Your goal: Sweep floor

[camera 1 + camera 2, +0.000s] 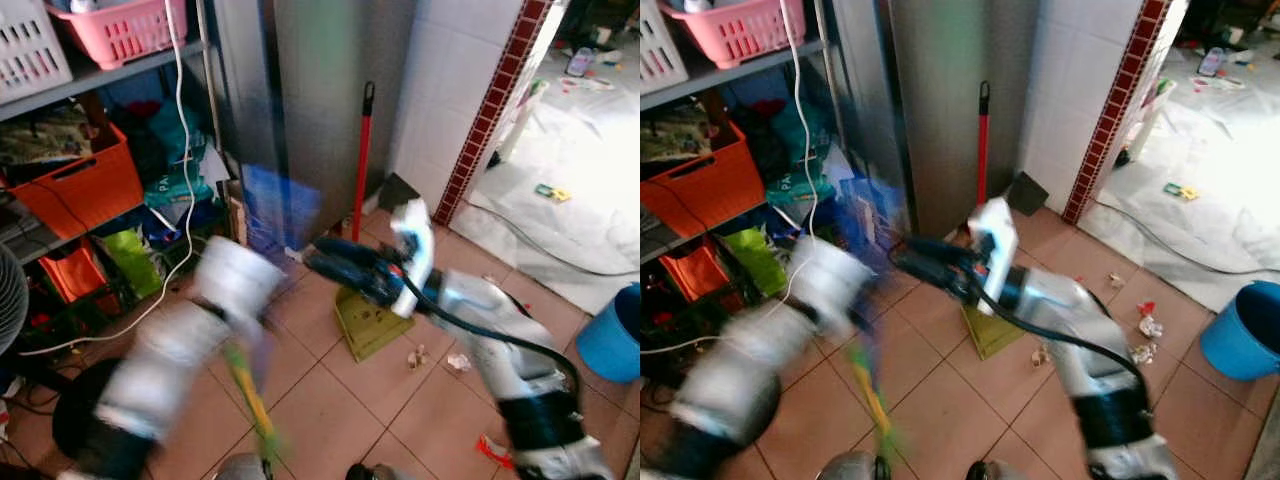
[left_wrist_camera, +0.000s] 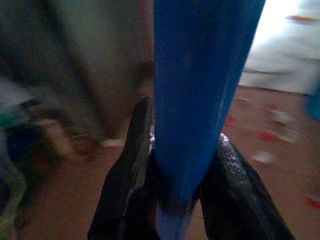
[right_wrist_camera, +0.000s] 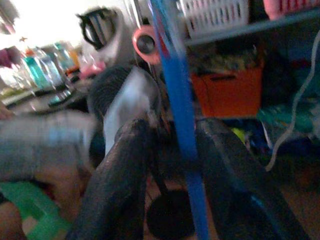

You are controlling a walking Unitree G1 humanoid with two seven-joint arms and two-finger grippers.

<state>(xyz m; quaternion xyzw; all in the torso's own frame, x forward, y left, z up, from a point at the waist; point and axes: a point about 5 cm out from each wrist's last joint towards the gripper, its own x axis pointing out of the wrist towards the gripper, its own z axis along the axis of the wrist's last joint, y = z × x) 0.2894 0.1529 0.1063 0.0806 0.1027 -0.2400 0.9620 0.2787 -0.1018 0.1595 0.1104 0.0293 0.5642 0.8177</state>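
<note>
Left gripper (image 2: 175,200) clamped on blue broom handle (image 2: 200,90); right gripper (image 3: 170,150) open close by it, contact uncertain. Best swept steadily, pushing paper scraps (image 1: 435,358) toward green dustpan (image 1: 370,322)

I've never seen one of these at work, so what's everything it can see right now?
Broom handle: one, blue, between the left gripper's fingers; blurred.
Dustpan: one, yellowish green with a red upright handle, on the tiles by the steel cabinet.
Scraps: several, pale and red, scattered on the tiles right of the dustpan.
Bucket: one, blue, far right on the floor.
Baskets: one pink and one white, top shelf; one orange crate below.
Cable: one, white, hanging down the shelf.
Fan: one, at the left edge.
Left gripper: shut on the broom handle.
Right gripper: black fingers open close by the handle; contact unclear.
</note>
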